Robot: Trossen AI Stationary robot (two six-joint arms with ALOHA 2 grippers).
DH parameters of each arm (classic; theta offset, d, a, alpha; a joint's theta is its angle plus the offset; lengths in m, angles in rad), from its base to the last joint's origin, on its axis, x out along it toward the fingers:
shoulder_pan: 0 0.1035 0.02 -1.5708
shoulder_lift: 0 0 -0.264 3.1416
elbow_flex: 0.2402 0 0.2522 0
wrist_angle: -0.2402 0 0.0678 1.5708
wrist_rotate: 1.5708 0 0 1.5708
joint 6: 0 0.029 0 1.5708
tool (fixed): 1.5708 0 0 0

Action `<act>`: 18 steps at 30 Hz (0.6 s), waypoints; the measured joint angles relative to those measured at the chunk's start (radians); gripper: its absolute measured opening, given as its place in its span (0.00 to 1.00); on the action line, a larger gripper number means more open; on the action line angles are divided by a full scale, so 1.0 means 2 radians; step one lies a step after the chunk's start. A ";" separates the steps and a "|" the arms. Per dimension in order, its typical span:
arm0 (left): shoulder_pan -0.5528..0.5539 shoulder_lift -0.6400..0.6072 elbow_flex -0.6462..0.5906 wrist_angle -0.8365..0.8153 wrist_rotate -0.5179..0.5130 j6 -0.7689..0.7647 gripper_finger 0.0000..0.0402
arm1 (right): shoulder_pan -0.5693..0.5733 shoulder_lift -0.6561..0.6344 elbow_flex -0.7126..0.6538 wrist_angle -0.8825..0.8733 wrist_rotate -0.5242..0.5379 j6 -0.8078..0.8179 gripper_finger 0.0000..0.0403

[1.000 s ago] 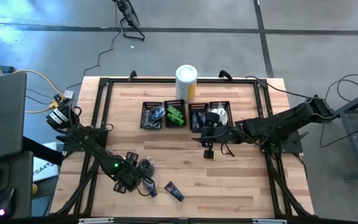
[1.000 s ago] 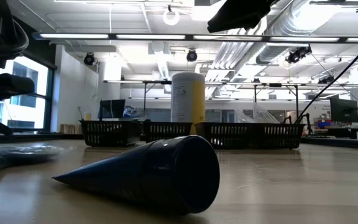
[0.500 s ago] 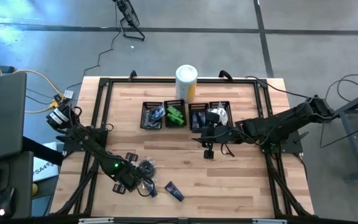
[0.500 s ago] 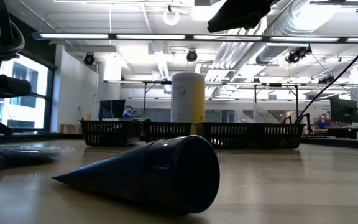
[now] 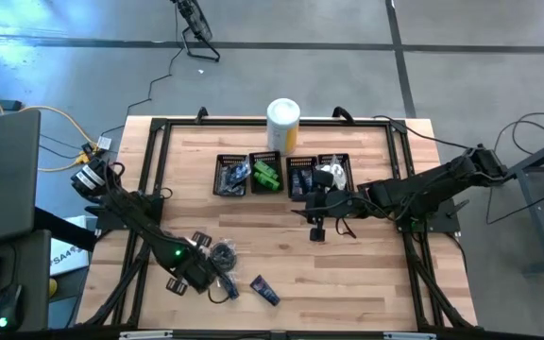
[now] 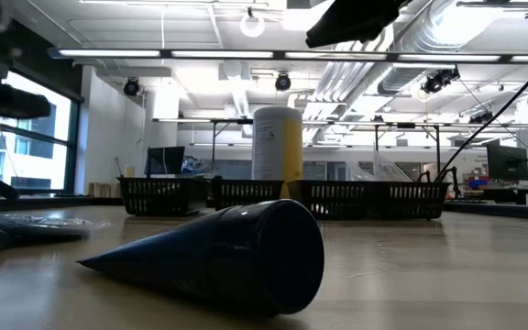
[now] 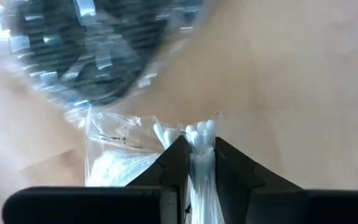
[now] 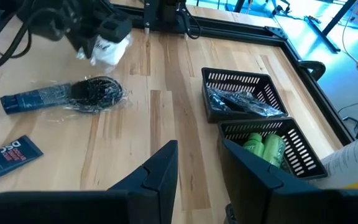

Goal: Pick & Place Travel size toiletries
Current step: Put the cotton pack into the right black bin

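Travel size toiletries, status: pick step in hand. Four black mesh bins (image 5: 282,176) stand in a row mid-table; some hold green packets (image 8: 263,148) and a dark bagged item already. Three pieces are loose near the front edge of the pale wooden slat table (image 5: 366,274).

Largest loose piece: black round bundle in crinkled clear film (image 8: 92,94), lying beside a dark blue flat tube (image 8: 35,100). A second dark blue tube (image 5: 263,290) lies nearer the front edge, well apart from the bins.

Smallest: clear plastic sachet of white cotton swabs (image 7: 143,158), soft, wrinkled, glossy. Left gripper (image 7: 198,155) has its fingers clenched on the sachet's gathered top edge; film and swab heads bunch between the pads. In the right wrist view the sachet seems clear of the table; not certain.

Right gripper (image 8: 199,163) hangs above the table just in front of the bins, fingers part-spread, nothing between them.

Judgement: next move calls for carrying the sachet across to a bin. Thin film grip, slippage possible.
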 joint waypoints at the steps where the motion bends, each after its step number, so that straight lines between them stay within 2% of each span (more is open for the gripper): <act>1: 0.005 0.000 0.009 -0.017 -0.005 0.003 0.14 | 0.000 0.000 0.000 0.000 0.000 -0.004 0.28; 5: 0.031 -0.008 0.044 -0.075 -0.026 0.034 0.14 | 0.000 0.000 0.000 0.000 0.000 -0.011 0.28; 8: 0.054 -0.021 0.058 -0.085 -0.042 0.071 0.14 | 0.000 0.000 0.000 0.000 -0.008 -0.012 0.28; 13: 0.098 -0.056 0.064 -0.060 -0.057 0.136 0.14 | 0.004 0.000 0.000 -0.005 -0.040 -0.012 0.28; 18: 0.141 -0.089 0.064 -0.006 -0.057 0.218 0.14 | 0.015 -0.002 0.000 -0.028 -0.042 -0.012 0.28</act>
